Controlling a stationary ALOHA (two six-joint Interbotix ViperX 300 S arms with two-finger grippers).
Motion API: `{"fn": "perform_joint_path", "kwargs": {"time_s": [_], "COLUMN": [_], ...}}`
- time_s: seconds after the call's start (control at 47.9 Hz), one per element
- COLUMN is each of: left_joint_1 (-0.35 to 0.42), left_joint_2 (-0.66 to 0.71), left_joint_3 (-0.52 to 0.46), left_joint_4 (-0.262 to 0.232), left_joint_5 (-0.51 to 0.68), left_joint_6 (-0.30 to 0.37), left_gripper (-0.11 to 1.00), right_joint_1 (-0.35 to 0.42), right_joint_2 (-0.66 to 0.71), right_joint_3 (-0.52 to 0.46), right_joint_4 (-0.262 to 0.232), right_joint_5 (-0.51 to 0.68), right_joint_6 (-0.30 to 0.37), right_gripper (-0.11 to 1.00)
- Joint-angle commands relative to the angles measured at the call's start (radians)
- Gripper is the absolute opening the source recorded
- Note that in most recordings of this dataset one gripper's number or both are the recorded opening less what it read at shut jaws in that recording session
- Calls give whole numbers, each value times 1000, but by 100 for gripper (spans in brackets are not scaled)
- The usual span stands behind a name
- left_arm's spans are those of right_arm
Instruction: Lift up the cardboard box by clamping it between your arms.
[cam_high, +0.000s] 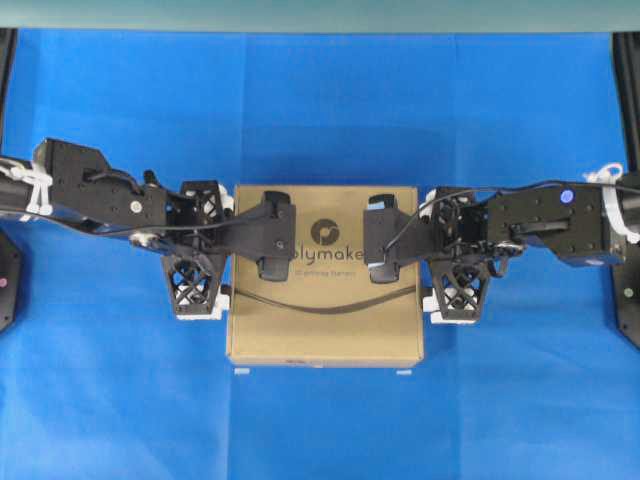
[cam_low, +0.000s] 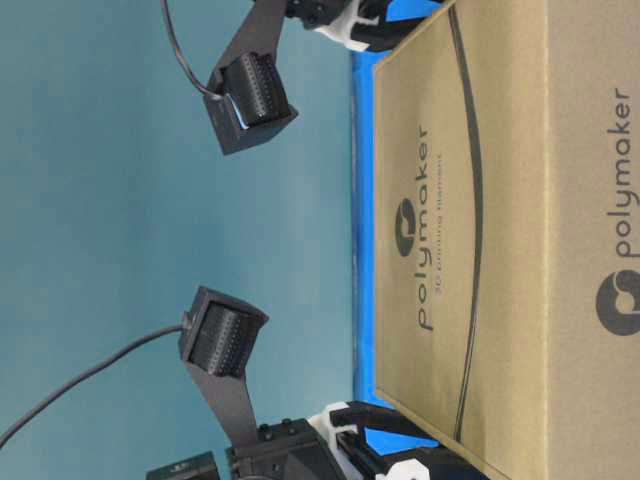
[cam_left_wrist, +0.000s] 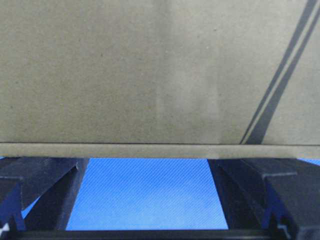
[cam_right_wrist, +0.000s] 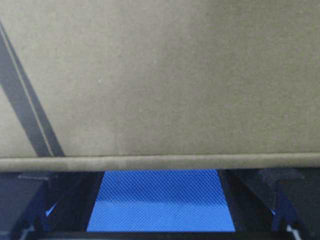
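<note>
The cardboard box (cam_high: 325, 320) lies flat in the middle of the blue cloth, brown with a dark "polymaker" logo and a curved line. It also shows in the table-level view (cam_low: 500, 250). My left gripper (cam_high: 215, 248) is open, its lattice fingers (cam_high: 196, 285) spread along the box's left side. My right gripper (cam_high: 440, 250) is open, its fingers (cam_high: 460, 295) spread along the right side. In the left wrist view (cam_left_wrist: 147, 167) and the right wrist view (cam_right_wrist: 160, 175) the box edge (cam_left_wrist: 150, 150) (cam_right_wrist: 160, 162) spans both fingertips. I cannot tell whether the box is off the cloth.
The blue cloth (cam_high: 320, 110) covers the table. Two small white marks (cam_high: 240, 371) lie just in front of the box. Black arm bases (cam_high: 628, 290) stand at the left and right edges. A teal wall (cam_high: 320, 12) runs along the back.
</note>
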Motion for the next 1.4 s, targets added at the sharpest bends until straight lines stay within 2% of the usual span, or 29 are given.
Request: {"fn": "perform_joint_path", "kwargs": {"time_s": [0.0,0.313,0.689,1.189,1.377], "left_joint_1": [11,15,23,20,8], "left_joint_2": [25,-14,-118,-442,-531], "left_joint_3": [-9,69,133,249,295], "left_joint_4": [-3,-3,-5,-3,-3], "left_joint_5": [-64,-69,-71,-81,-144], "left_joint_6": [-26,-25,-14,-11,-14], "left_gripper": [87,87,87,87,87], "right_joint_1": [9,6,3,-6,-5], "right_joint_2": [2,-75,-204,-588,-727], "right_joint_3": [-20,58,176,337,394], "right_joint_4": [9,9,9,9,9], "right_joint_5": [-63,-123,-114,-98,-124], "right_joint_6": [15,58,80,78,80], "right_gripper": [98,98,98,98,98]}}
